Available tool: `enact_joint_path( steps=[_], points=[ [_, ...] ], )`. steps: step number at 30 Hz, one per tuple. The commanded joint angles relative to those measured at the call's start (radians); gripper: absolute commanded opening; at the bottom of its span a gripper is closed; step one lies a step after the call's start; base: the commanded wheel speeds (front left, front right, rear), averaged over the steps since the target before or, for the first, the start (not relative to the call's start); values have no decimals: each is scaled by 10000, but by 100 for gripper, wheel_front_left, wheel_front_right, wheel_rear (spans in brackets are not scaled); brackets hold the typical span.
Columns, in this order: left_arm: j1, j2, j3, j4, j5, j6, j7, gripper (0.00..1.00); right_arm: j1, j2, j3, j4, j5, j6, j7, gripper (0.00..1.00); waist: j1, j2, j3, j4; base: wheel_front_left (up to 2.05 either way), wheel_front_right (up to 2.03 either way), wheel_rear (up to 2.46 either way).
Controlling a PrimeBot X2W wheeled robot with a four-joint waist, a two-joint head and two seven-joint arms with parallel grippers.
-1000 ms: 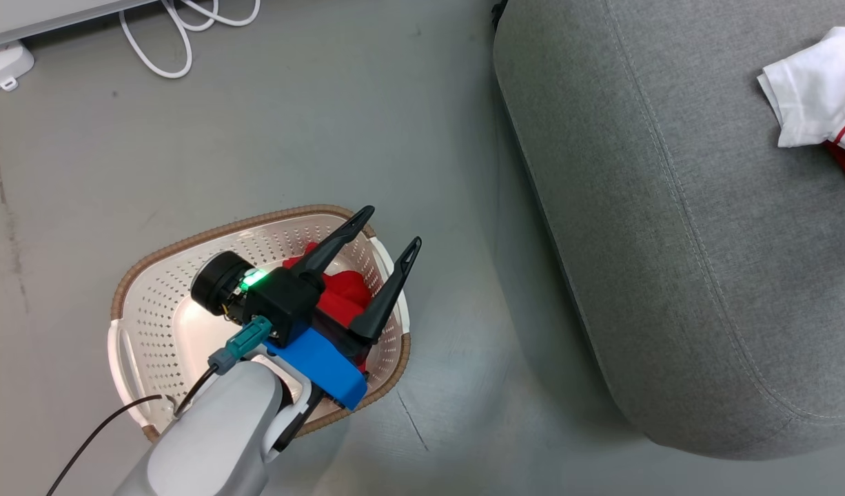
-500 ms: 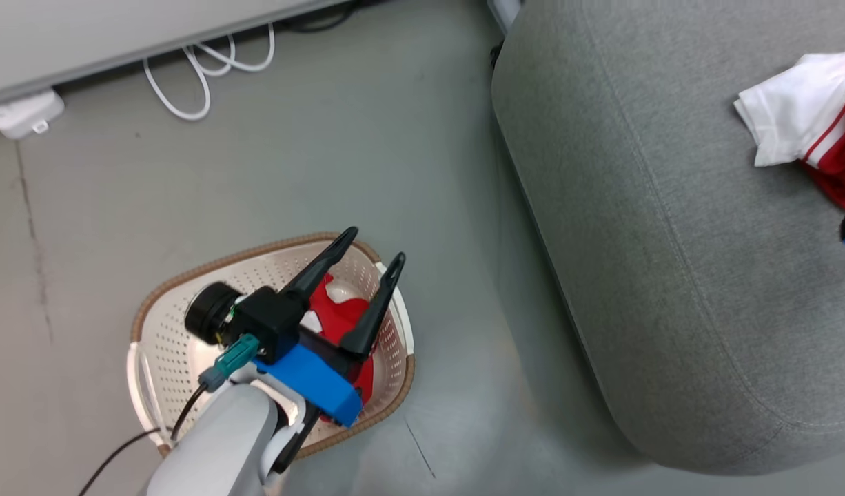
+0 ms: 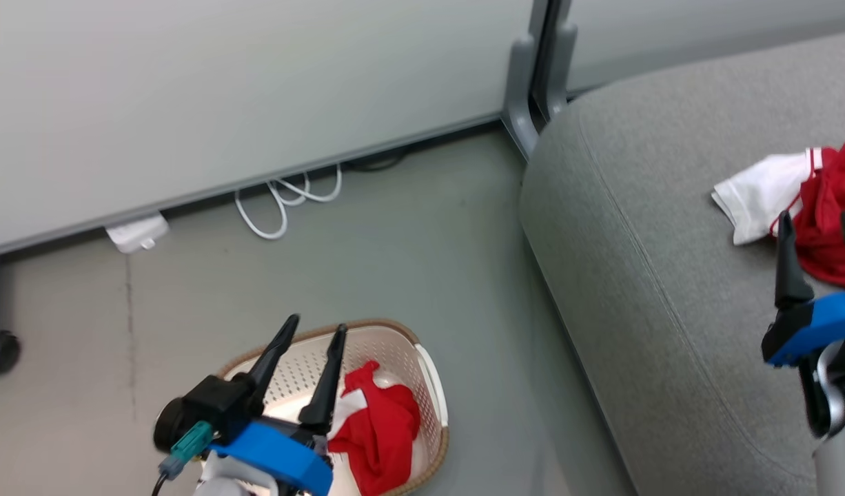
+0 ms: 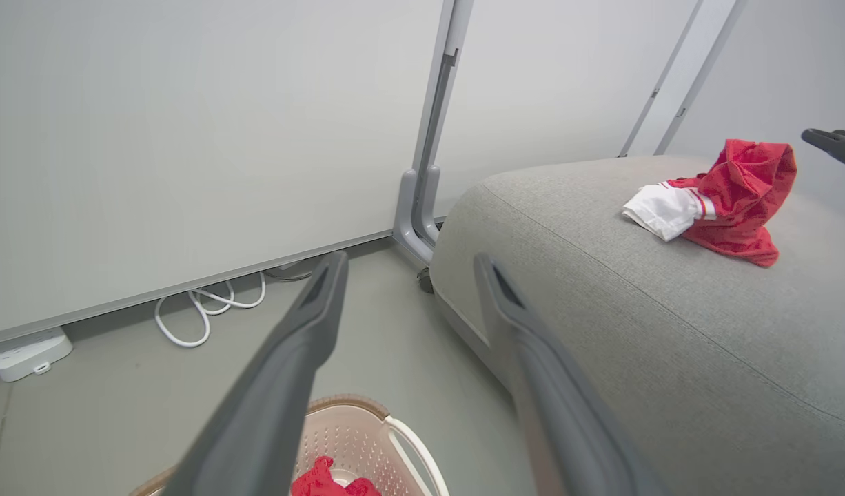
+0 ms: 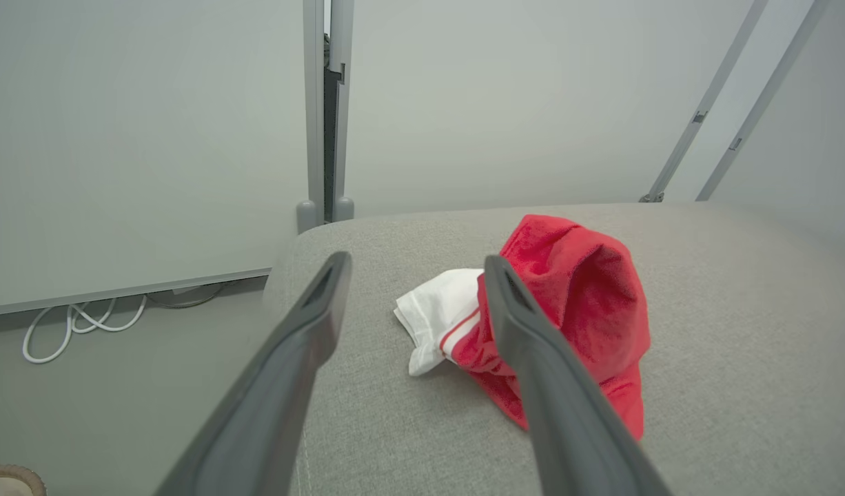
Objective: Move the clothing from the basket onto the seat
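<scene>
The cream basket [image 3: 388,324] stands on the floor with red clothing [image 3: 381,430] bunched in its right half. My left gripper [image 3: 318,325] hovers over the basket's left half, open and empty, and the left wrist view shows its own gripper [image 4: 409,260] above the basket [image 4: 350,401]. A red and white garment [image 3: 812,200] lies on the grey seat [image 3: 670,275]. My right gripper [image 3: 815,219] stands open just in front of that garment, holding nothing. In the right wrist view, the right gripper [image 5: 417,260] has its right finger across the garment [image 5: 574,310].
A grey partition wall with a post [image 3: 540,89] runs behind the floor and seat. White cable loops [image 3: 284,203] and a white power block [image 3: 136,234] lie at its foot. A dark caster [image 3: 2,351] sits at far left. Bare floor separates basket and seat.
The head view has swung upward, bringing in the wall. My right gripper has come into view by the garment on the seat. The left gripper now sits left of the basket's clothing.
</scene>
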Motion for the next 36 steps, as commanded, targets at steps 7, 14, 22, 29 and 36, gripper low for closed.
enact_joint_path(
  steps=[7,14,22,29,36],
  points=[
    [1054,-153,1266,-247,296,94,-32,100,2160,584,1007,-2767,325,-10,644,100,4,0,-1105,846,0,0,0],
    [1771,-353,2312,-399,560,29,-31,100,3718,982,1854,-4275,565,-10,1089,100,4,0,-1567,1360,0,0,0],
    [2404,-524,3071,-465,855,-93,-32,100,4512,1389,2326,-4648,642,-10,1067,100,4,0,-1796,1699,0,0,0],
    [2579,-678,3454,-490,1069,-189,-32,100,4674,1518,2298,-4647,592,-10,1079,100,4,0,-1835,1798,0,0,0],
    [2599,-769,3493,-433,1340,-317,-32,100,4628,1563,2249,-4585,590,-10,1099,100,4,0,-1764,1796,0,0,0]
  ],
)
